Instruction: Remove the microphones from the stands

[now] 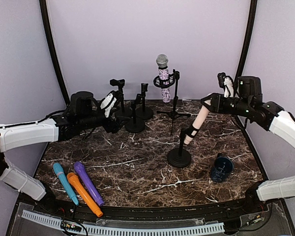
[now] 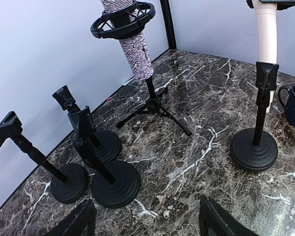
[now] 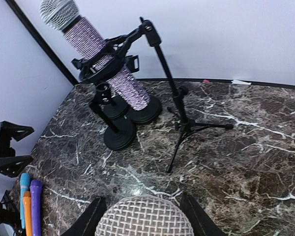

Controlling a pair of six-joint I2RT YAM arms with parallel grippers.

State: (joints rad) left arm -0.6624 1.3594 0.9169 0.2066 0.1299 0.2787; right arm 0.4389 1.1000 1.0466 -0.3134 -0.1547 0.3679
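**Right Gripper Clamping the Cream Microphone, Mic Seated in Its Stand**

At the very bottom of the right wrist view, the mesh head of the cream microphone (image 3: 144,221) is filling the gap between the two dark fingers (image 3: 91,220) of the right gripper (image 3: 143,210), which is clamping that head from both sides. In the top view this microphone is leaning right of centre. Its pale body is slanting up and to the right from the clip (image 1: 191,132) of the round-base stand (image 1: 179,157). Its lower part is sitting in the clip, so it is not yet off the stand. The left wrist view is showing the same clip wrapping the pale body at the upper right of the frame.

The left gripper (image 2: 146,209) is hanging released, its fingers spread wide at the bottom of its own view with only the marble table (image 2: 206,113) showing between them. In the top view it is hovering at centre left, near a cluster of three empty stands (image 1: 135,118).

At upper centre of the top view, a glittery purple microphone (image 1: 163,76) is standing upright in a ring mount on a tripod stand (image 1: 174,110). A dark blue mug (image 1: 221,168) is sitting at the lower right, near the round base but apart from it. At the lower left, a blue microphone (image 1: 64,182), an orange microphone (image 1: 83,195) and a purple microphone (image 1: 88,183) are lying side by side near the table's front edge.
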